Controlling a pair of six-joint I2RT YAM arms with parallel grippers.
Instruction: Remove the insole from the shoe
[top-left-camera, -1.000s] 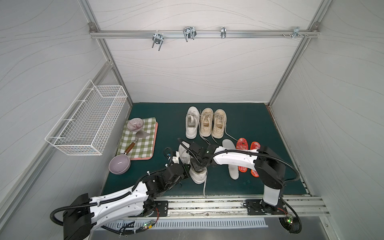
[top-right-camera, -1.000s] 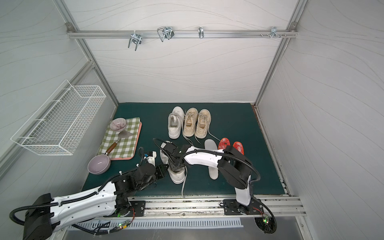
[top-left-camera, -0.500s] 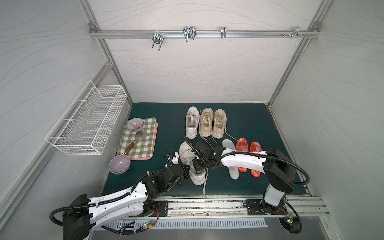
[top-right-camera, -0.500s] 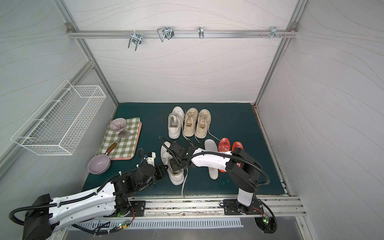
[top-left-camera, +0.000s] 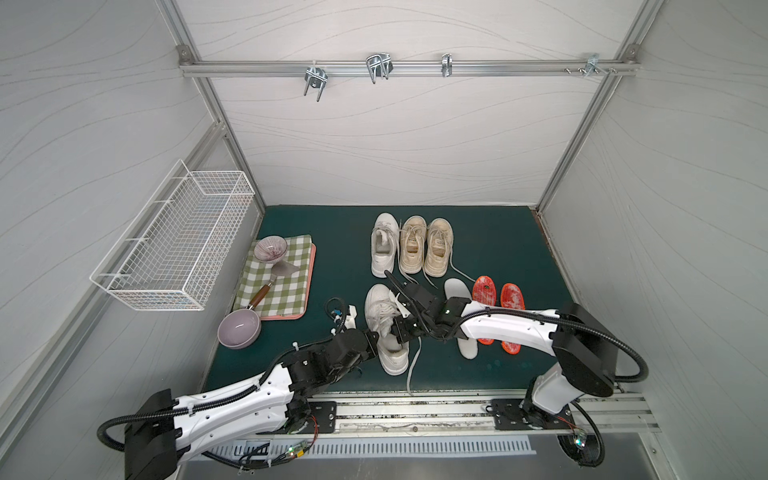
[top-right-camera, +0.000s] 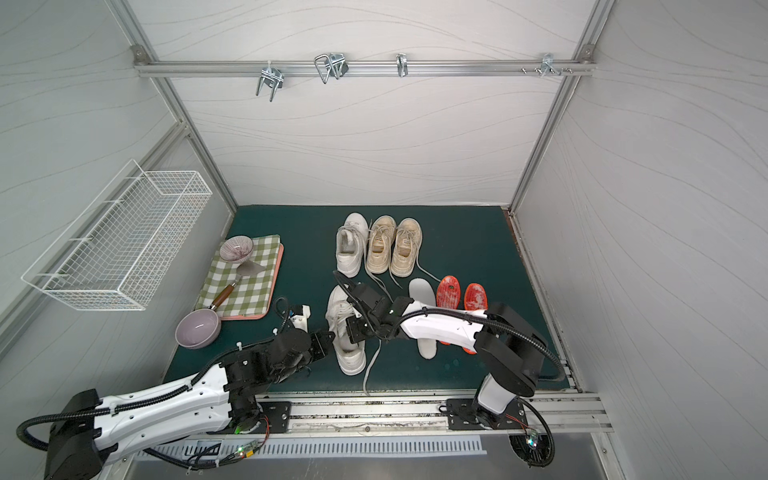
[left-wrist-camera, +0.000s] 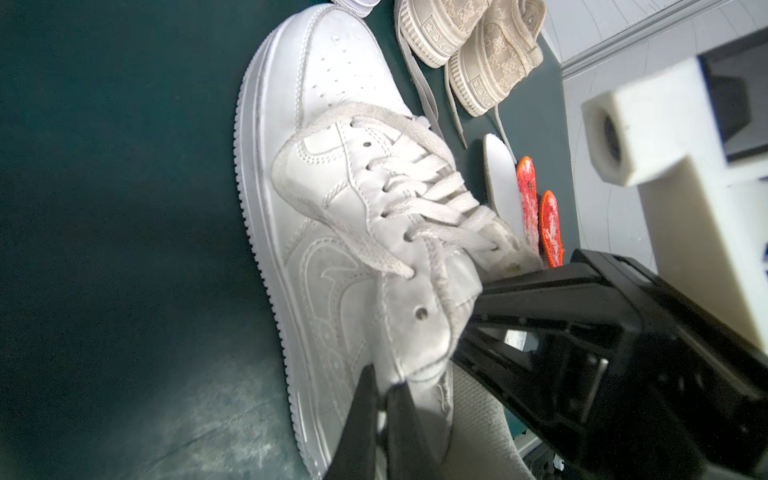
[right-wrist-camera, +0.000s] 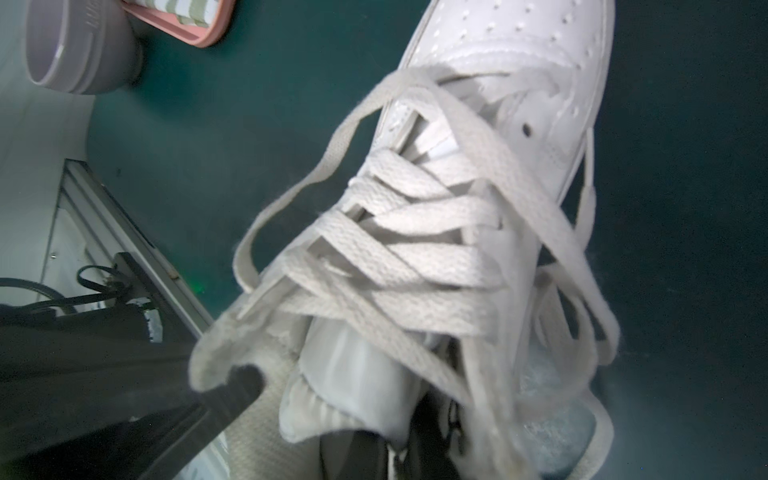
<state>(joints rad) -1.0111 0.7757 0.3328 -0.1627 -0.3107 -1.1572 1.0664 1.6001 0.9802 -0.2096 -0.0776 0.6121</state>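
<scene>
A white laced shoe (top-left-camera: 384, 309) (top-right-camera: 345, 316) stands on the green mat near the front, toe pointing to the back. My left gripper (top-left-camera: 379, 333) (left-wrist-camera: 384, 386) is shut on the collar edge on the shoe's left side. From the right, my right gripper (top-left-camera: 397, 328) (right-wrist-camera: 390, 451) reaches into the shoe's mouth. It is shut on a smooth white flap under the laces that looks like the tongue (right-wrist-camera: 353, 382). A grey woven surface (left-wrist-camera: 478, 419) shows inside the mouth; I cannot tell whether it is the insole or the lining.
Three more shoes (top-left-camera: 411, 245) stand in a row behind. A loose white insole (top-left-camera: 455, 289) and two orange-red insoles (top-left-camera: 484, 291) lie to the right, partly under my right arm. A checked tray (top-left-camera: 282, 286), a purple bowl (top-left-camera: 239, 328) and a wire wall basket (top-left-camera: 174, 241) are on the left.
My right arm's elbow has swung out to the right while its gripper stayed at the shoe's mouth. The left gripper keeps its hold on the collar.
</scene>
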